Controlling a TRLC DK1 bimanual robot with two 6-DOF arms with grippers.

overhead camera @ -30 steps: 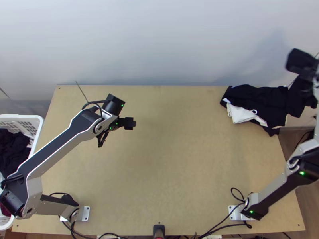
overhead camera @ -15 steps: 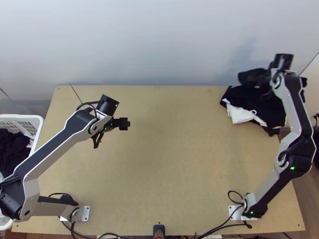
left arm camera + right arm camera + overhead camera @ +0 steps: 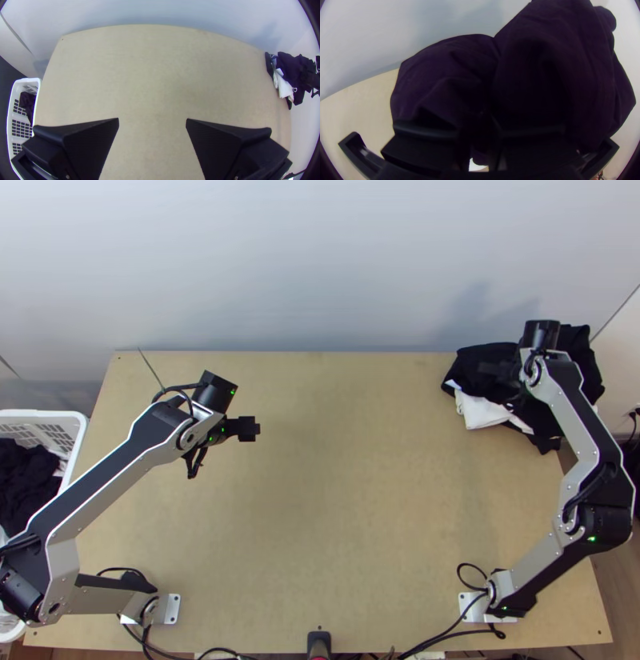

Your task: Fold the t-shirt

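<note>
Light wooden tabletop [image 3: 344, 516], black-and-white cloth pile [image 3: 482, 412] at its far right corner
Bunched purple-black cloth [image 3: 533, 66], probably the t-shirt, is pinched in the right claw [image 3: 479, 130] there, seemingly for stacking; the left claw [image 3: 152, 119] is spread, holding nothing.

1 wooden table [image 3: 344, 516] bears clothes [image 3: 470, 370] at 1 corner.

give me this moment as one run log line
left gripper: open above table | right gripper: at bunched dark cloth, far right corner | white cloth: partly under dark cloth
</note>
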